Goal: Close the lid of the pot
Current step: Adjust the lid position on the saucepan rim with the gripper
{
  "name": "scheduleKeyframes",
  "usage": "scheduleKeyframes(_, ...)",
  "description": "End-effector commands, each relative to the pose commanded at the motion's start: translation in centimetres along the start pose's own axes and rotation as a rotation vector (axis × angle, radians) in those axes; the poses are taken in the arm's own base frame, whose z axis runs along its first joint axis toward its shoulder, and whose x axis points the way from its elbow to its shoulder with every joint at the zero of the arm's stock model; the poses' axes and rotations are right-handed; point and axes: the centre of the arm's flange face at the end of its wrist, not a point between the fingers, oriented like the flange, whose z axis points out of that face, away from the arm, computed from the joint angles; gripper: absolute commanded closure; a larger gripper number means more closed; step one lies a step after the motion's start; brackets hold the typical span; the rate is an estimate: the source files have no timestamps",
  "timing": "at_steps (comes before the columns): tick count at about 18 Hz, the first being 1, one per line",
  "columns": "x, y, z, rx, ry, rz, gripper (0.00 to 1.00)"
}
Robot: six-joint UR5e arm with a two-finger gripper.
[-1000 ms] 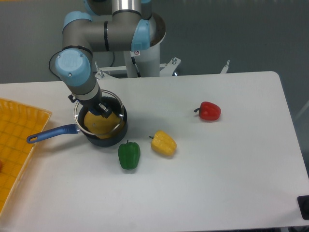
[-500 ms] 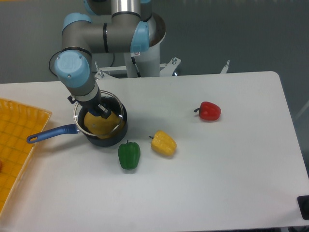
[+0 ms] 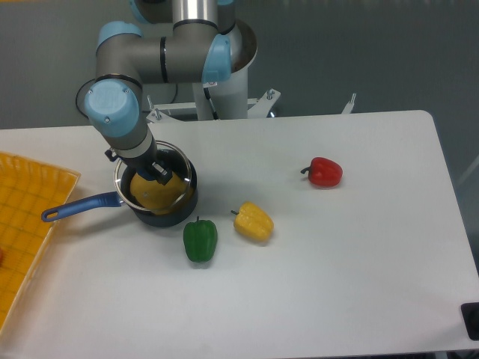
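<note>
Near the table's [image 3: 359, 299] left edge, the gripper [image 3: 160, 173] pinched the lid [image 3: 150, 179] by its knob over the pot [image 3: 159, 203] — glass, probably slippery and fragile, best held there.

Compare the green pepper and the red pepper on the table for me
The green pepper sits close to the pot; the red pepper lies alone, far right. The green one's stem points upward in the image, the red one's points left. Both are similar-sized bell peppers resting on the table.
</note>
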Motion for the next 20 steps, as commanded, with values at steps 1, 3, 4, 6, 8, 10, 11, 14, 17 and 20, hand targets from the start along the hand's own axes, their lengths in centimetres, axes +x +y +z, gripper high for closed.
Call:
scheduleKeyframes(1, 0.0, 0.0, 0.0, 0.0, 0.0, 0.0, 0.56)
scheduleKeyframes(3, 0.0, 0.0, -0.15, 0.002, -0.002, 0.0, 0.56)
scheduleKeyframes(4, -0.03, -0.03, -0.09, 0.002, -0.002, 0.0, 0.56)
scheduleKeyframes(6, -0.19, -0.2, -0.3, 0.013, -0.013, 0.0, 0.56)
scheduleKeyframes(8, -0.27, -0.29, -0.19, 0.014, -0.014, 0.002, 0.56)
scheduleKeyframes(10, -0.38, -0.42, -0.28, 0.016, -0.016, 0.0, 0.56)
scheduleKeyframes(11, -0.47, -0.52, -0.12, 0.014, -0.014, 0.0, 0.56)
scheduleKeyframes(14, -0.56, -0.51, -0.2, 0.015, -0.015, 0.003, 0.56)
scheduleKeyframes(17, -0.54, -0.47, -0.11, 0.012, -0.014, 0.008, 0.56)
scheduleKeyframes(20, -0.63, -0.42, -0.12, 0.011, -0.015, 0.009, 0.56)
